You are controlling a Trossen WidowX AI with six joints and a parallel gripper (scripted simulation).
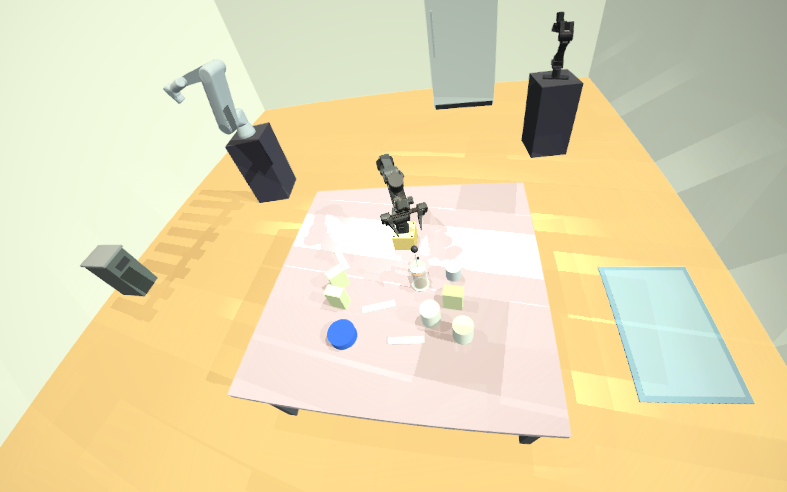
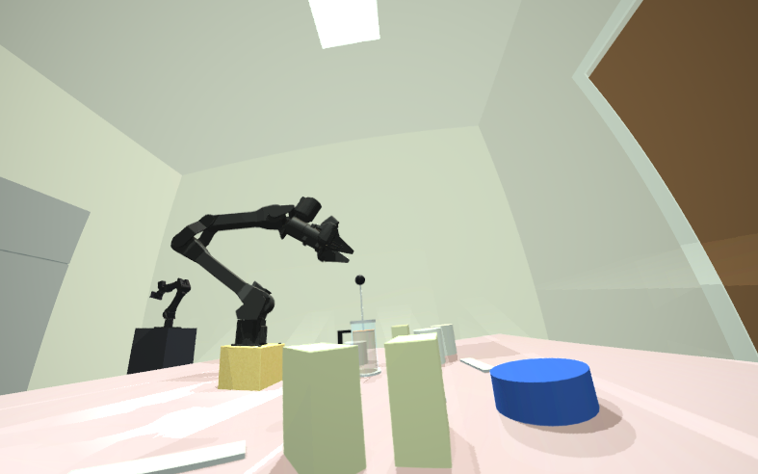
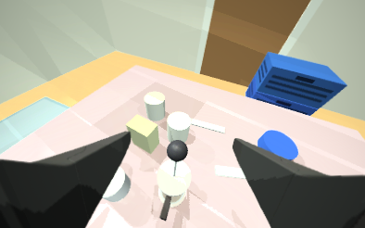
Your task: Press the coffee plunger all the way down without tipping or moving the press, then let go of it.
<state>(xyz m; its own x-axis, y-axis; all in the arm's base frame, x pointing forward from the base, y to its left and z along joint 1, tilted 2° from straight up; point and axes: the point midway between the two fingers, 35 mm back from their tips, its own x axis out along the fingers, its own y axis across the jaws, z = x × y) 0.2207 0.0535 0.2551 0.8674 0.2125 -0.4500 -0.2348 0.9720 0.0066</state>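
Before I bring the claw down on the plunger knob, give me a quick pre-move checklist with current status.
1. Claw open and holding nothing: ok.
2. Plunger knob between the two fingers in the wrist view: ok.
3. Claw above the knob with a gap, no contact: ok.
4. Plunger raised, rod showing above the press: ok.
5. Press upright on the table: ok.
6. Claw exactly centred over the knob: cannot tell.
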